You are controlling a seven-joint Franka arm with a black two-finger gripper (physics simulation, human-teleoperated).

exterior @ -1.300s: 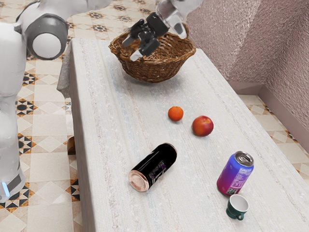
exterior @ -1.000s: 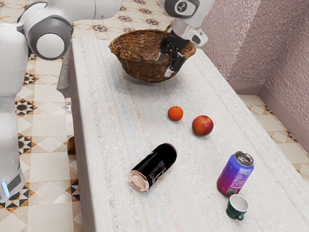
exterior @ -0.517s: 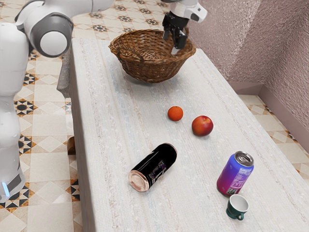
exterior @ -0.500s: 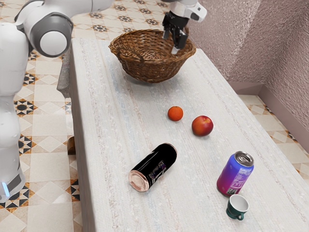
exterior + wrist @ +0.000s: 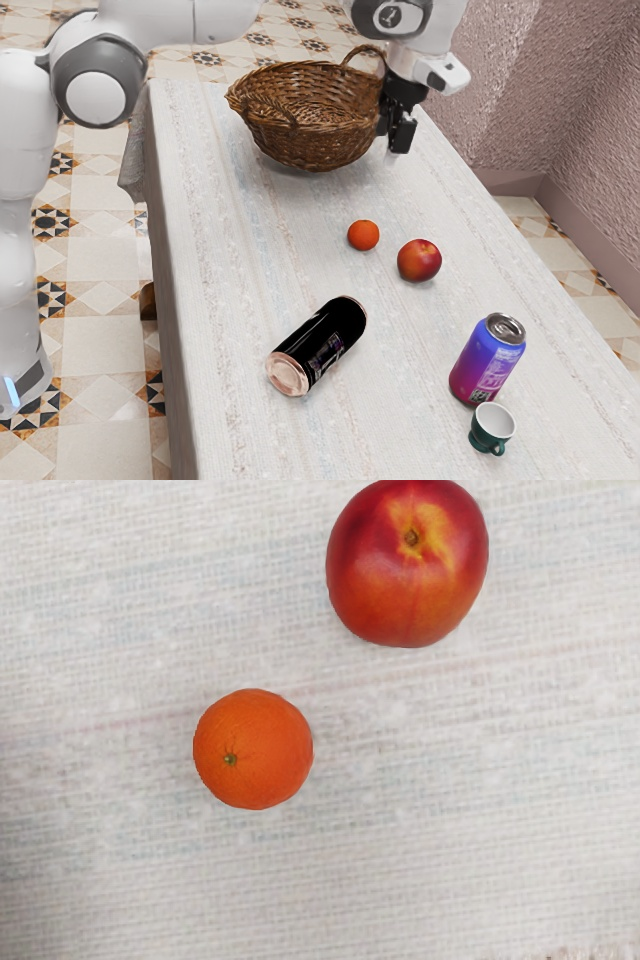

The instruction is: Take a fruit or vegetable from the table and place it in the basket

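Beside the brown wicker basket (image 5: 310,142), black two-finger gripper (image 5: 391,144); can't tell if jaws are spread or pressed together. Basket sits near the far edge of the white cloth-covered table (image 5: 245,235). Small round orange (image 5: 363,235) and bigger red-yellow nectarine (image 5: 419,260) lie near each other, between the table's long edges, outside the basket. Nearer camera: black cylindrical can (image 5: 317,346) on its side, upright blue-purple can (image 5: 487,358), green-and-white cup (image 5: 490,430) just beside it.

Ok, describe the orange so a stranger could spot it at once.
Start at the wicker basket in the exterior view. On the pale cloth between it and the black can lying down, find the orange: nearer the basket, smaller and plainly orange, unlike the larger, redder nectarine.
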